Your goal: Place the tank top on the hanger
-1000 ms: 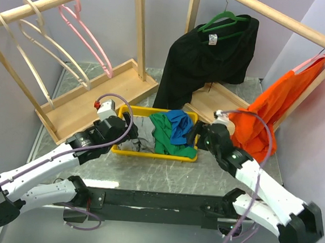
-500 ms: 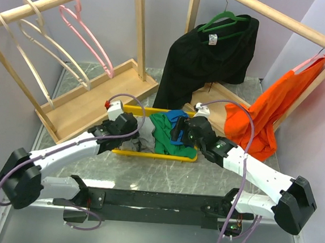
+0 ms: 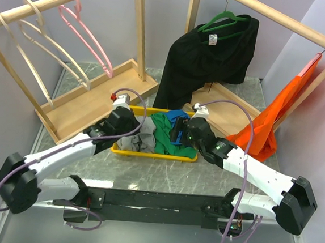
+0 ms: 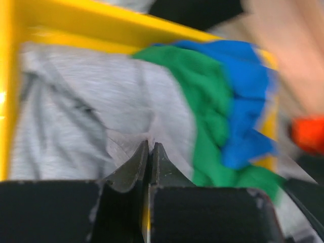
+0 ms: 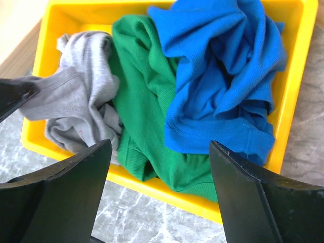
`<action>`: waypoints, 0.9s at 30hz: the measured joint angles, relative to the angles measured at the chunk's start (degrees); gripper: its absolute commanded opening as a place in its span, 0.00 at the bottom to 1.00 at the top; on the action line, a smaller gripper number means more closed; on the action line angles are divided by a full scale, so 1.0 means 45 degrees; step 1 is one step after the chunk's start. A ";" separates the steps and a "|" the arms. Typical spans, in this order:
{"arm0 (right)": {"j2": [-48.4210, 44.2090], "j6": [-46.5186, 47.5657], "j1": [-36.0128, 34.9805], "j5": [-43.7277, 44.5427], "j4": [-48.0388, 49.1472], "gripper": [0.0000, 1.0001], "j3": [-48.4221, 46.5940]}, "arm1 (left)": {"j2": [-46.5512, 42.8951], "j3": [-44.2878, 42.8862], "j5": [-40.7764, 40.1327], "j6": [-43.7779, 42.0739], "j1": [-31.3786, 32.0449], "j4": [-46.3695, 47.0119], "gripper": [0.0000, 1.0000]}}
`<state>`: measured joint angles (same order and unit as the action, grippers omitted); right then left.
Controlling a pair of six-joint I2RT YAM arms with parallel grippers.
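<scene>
Tank top: lying crumpled at the 9 o'clock end of the yellow bin, touching the green garment. Being pinched by 1 fold in the closed left pincer, at 12 o'clock from its tips. Sitting at 10 o'clock from the right pincer, spread wide, holding nothing. Looking plain, light grey, wrinkled.

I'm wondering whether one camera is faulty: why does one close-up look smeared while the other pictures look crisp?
Left wrist view: the grey tank top, green garment and yellow bin are streaked sideways, likely motion blur, while the left gripper is sharp. Right wrist view: crisp, evenly lit folds. Top view: sharp, soft light, no harsh glare.
</scene>
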<state>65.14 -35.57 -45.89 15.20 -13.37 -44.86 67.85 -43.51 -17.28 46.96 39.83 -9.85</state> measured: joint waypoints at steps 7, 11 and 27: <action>-0.0311 0.0369 -0.0024 -0.0651 0.0602 0.77 -0.0044 | -0.2229 -0.0447 0.2467 -0.0962 0.0495 0.0384 0.01; -0.0593 0.0612 -0.0272 -0.1239 0.1549 0.72 -0.0029 | -0.2739 -0.1710 0.2681 -0.1229 0.0719 0.0282 0.01; 0.1530 0.0743 -0.2987 -0.0884 0.3002 0.70 -0.0855 | -0.2336 -0.5503 0.0899 -0.1501 0.0714 -0.1239 0.01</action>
<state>72.03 -32.23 -59.33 11.22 0.14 -48.71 57.34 -68.27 -13.23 40.21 43.05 -15.42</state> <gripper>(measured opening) 0.702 0.039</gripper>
